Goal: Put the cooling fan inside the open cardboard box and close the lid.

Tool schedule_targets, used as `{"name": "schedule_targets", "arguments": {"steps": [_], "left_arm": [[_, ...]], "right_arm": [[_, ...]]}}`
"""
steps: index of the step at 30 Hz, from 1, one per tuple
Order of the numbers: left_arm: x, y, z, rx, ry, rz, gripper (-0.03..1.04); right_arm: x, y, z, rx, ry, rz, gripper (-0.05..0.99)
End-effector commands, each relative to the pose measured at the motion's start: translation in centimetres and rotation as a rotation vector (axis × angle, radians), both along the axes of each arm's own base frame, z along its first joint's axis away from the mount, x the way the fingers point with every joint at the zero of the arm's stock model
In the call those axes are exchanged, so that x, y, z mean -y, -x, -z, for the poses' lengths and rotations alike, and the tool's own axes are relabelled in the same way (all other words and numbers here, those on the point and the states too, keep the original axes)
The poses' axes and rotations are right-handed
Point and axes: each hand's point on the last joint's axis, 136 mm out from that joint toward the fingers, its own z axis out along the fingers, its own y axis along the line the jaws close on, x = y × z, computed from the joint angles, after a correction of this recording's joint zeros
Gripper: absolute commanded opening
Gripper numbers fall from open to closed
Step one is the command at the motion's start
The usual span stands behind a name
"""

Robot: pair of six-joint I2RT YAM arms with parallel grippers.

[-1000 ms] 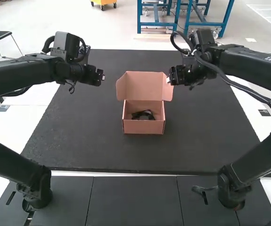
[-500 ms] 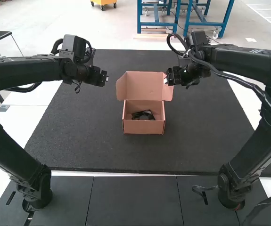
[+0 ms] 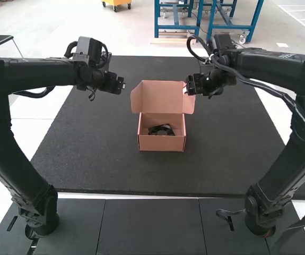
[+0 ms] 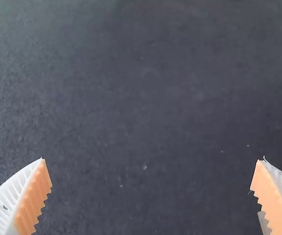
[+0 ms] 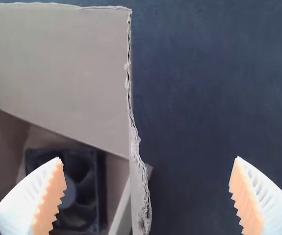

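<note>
A small brown cardboard box (image 3: 162, 139) stands open at the middle of a black textured rubber mat (image 3: 88, 143), its lid (image 3: 160, 97) raised upright at the far side. The black square cooling fan (image 3: 160, 129) lies inside the box, on its floor.

The right gripper (image 3: 187, 88) hangs just beside the lid's right edge, at the height of its upper corner, with its white ribbed, orange-padded fingers (image 5: 45, 196) spread wide apart. From the right wrist view, the lid's torn cardboard edge stands between the two fingers and the fan shows below in the box. Whether a finger touches the cardboard cannot be told.

The left gripper (image 3: 121, 86) hangs above bare mat to the left of the lid, near it but apart, fingers likewise spread wide and holding nothing.
</note>
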Motion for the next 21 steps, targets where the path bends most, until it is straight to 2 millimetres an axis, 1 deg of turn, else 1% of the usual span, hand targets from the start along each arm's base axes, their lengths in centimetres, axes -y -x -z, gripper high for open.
{"name": "schedule_targets", "arguments": {"steps": [1, 4, 7, 11, 13, 15, 21], "left_arm": [[1.6, -0.4, -1.3, 0.022, 0.010, 0.046, 0.96], [2.7, 0.0, -1.1, 0.007, 0.017, 0.080, 0.96], [3.4, 0.3, -1.0, 0.000, 0.018, 0.097, 0.96], [3.8, 0.4, -0.7, -0.007, 0.016, 0.107, 0.96], [4.1, 0.5, -0.7, -0.007, 0.016, 0.112, 0.96], [4.2, 0.4, -0.7, -0.006, 0.017, 0.115, 0.96], [4.7, 0.5, -0.8, -0.003, 0.021, 0.124, 0.96]], "right_arm": [[0.3, -0.6, -0.9, 0.013, -0.013, 0.001, 0.75], [0.5, -0.7, -0.8, 0.007, -0.018, 0.007, 0.75], [0.6, -0.9, -0.7, 0.001, -0.020, 0.012, 0.75], [0.7, -1.0, -0.8, -0.002, -0.025, 0.012, 0.75], [0.8, -1.1, -0.9, -0.003, -0.032, 0.014, 0.72], [1.0, -1.2, -1.1, -0.002, -0.039, 0.020, 0.71], [0.9, -0.9, -1.0, -0.031, -0.043, 0.012, 0.69]]}}
